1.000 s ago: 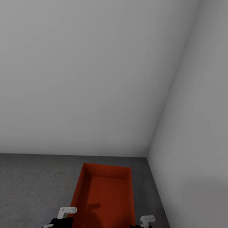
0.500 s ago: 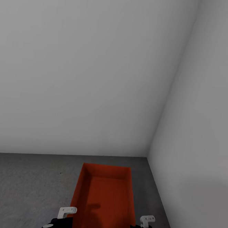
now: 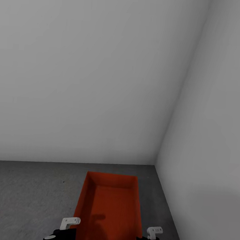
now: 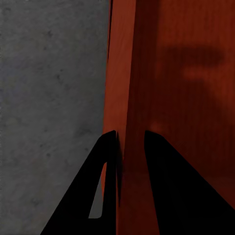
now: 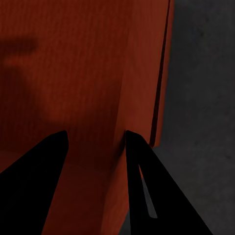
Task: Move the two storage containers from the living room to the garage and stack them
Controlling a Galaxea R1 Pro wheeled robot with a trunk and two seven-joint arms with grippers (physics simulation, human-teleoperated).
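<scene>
One orange-red storage container point(image 3: 108, 210) rests open side up on the dark concrete floor point(image 3: 26, 195) of the garage, close to the corner of two pale grey walls. My left gripper point(image 4: 129, 139) is partly open around its left wall, one finger inside and one outside. My right gripper point(image 5: 95, 139) straddles the right wall of the container point(image 5: 142, 73) with its fingers set wide apart, open. In the head view both wrists sit low at the container's near end, left point(image 3: 67, 228) and right point(image 3: 153, 237).
A grey wall point(image 3: 83, 76) stands just beyond the container's far end, and a second wall point(image 3: 212, 142) runs close along its right side. Bare concrete floor stretches out to the left of the container.
The right wrist has shifted very slightly inward in the head view. The container has not moved, but the left arm has shifted very slightly left.
</scene>
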